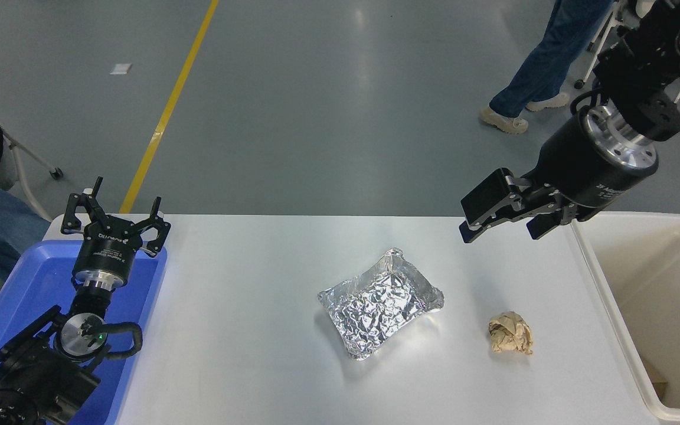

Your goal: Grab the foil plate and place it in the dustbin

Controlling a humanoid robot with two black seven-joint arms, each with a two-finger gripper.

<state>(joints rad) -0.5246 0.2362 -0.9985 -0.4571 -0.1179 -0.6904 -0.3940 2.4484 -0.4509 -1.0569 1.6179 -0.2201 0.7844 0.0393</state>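
Where it lies flat, crinkled silver foil plate [380,302] (rumpled rim); right tool [496,227] apart, empty.

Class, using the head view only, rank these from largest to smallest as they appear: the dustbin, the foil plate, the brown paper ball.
1. dustbin, largest though cut off by the frame.
2. foil plate.
3. brown paper ball, clearly smallest.
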